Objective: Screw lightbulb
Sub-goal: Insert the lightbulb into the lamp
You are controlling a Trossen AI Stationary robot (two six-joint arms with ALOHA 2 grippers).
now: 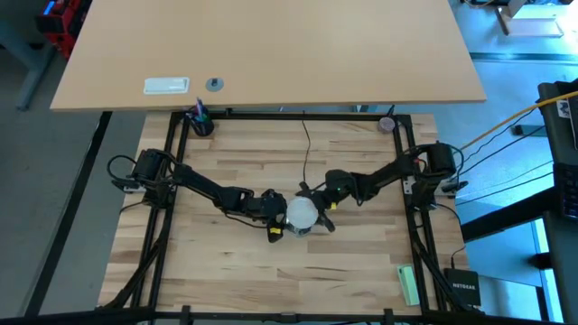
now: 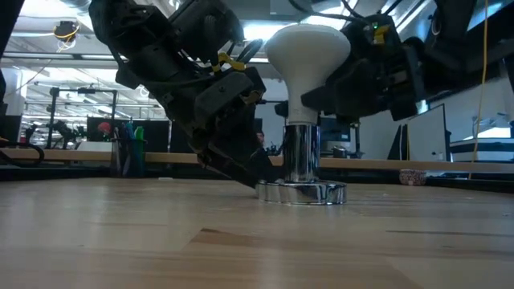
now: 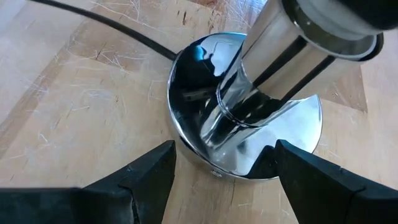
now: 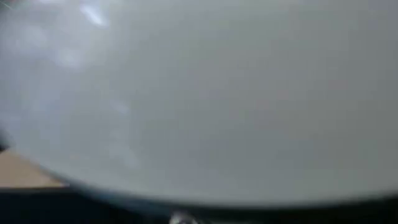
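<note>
The lightbulb [image 2: 309,50], frosted white, stands upright in the top of a silver metal socket [image 2: 301,152], whose round base [image 2: 302,193] rests on the wooden table. From above the lightbulb [image 1: 301,214] shows near the table's middle. My left gripper [image 3: 224,155] comes in low from the table's left and is open at the socket's base. My right gripper [image 1: 321,209] reaches in from the right at the bulb's height. The right wrist view is filled by the white bulb [image 4: 199,99]. My left gripper is at the socket's round base by its rim [image 3: 186,149], with the two fingers [image 3: 149,177] apart. The fingers come slanting down from the table's left. The base sits flat on the table and the socket stands upright.
A thin black cord [image 1: 305,149] runs from the socket toward the far edge. A cup of pens [image 1: 200,121] stands at the far left corner, a small round thing [image 1: 387,124] at the far right, and a green block [image 1: 408,284] near the right front.
</note>
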